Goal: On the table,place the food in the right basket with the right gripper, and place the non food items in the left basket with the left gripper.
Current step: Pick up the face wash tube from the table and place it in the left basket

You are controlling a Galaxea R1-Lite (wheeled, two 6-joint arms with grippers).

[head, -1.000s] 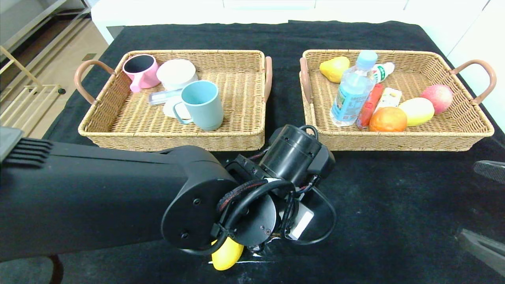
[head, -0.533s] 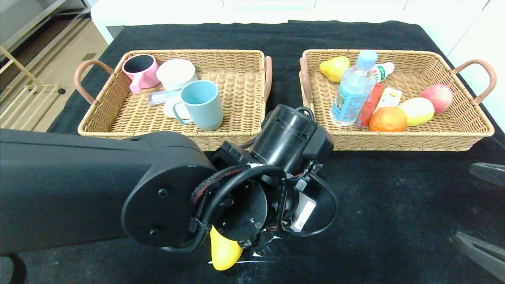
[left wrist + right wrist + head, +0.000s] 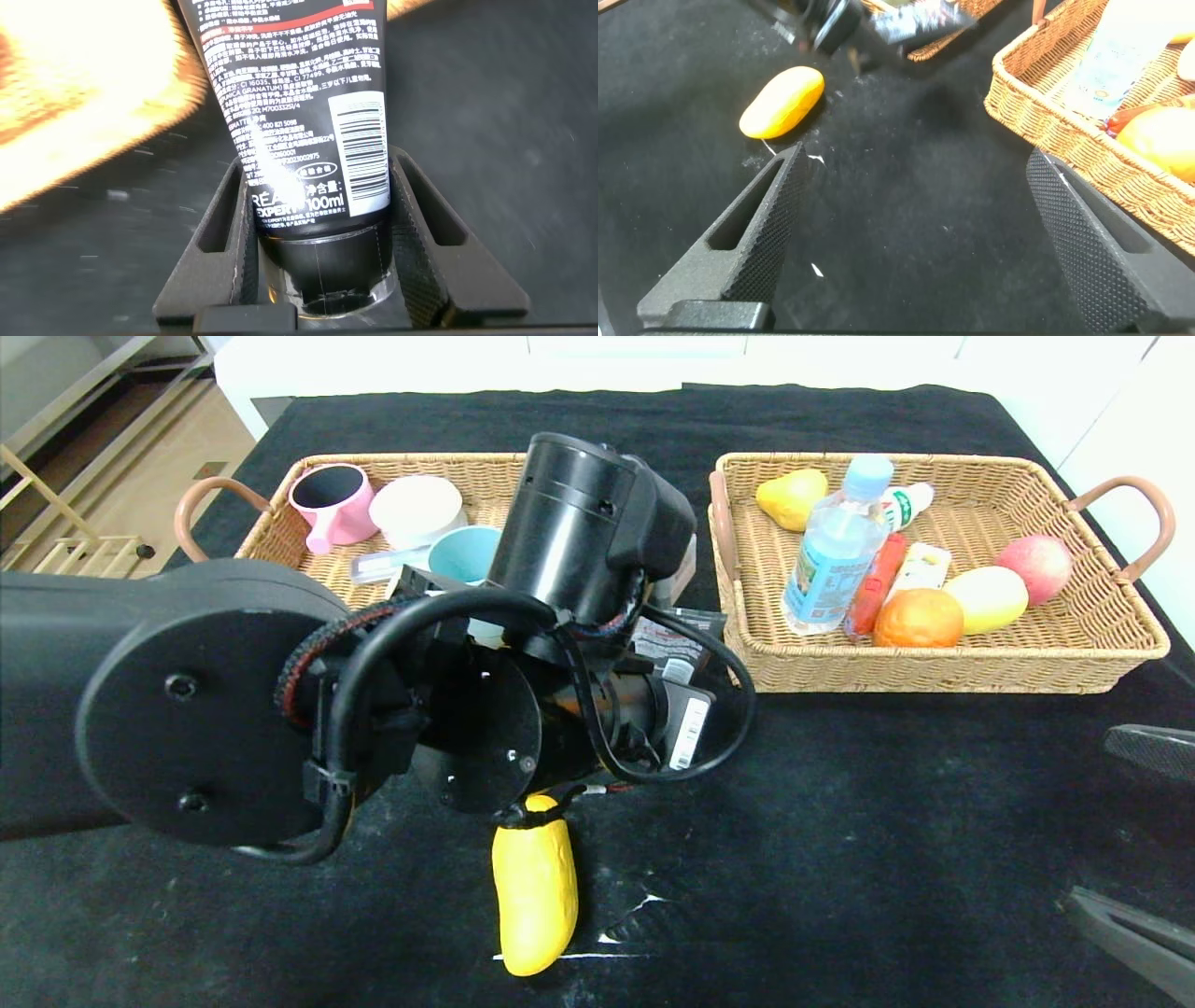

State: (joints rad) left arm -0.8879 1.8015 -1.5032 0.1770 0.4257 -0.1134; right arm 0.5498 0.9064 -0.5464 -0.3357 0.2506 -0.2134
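Left wrist view, end effector clamping black tube

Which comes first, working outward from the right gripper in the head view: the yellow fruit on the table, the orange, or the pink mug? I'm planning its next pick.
From the right gripper, at the near right edge of the table:
1. Orange, front of the right basket.
2. Yellow fruit, on the cloth near the front middle.
3. Pink mug, far left corner of the left basket.
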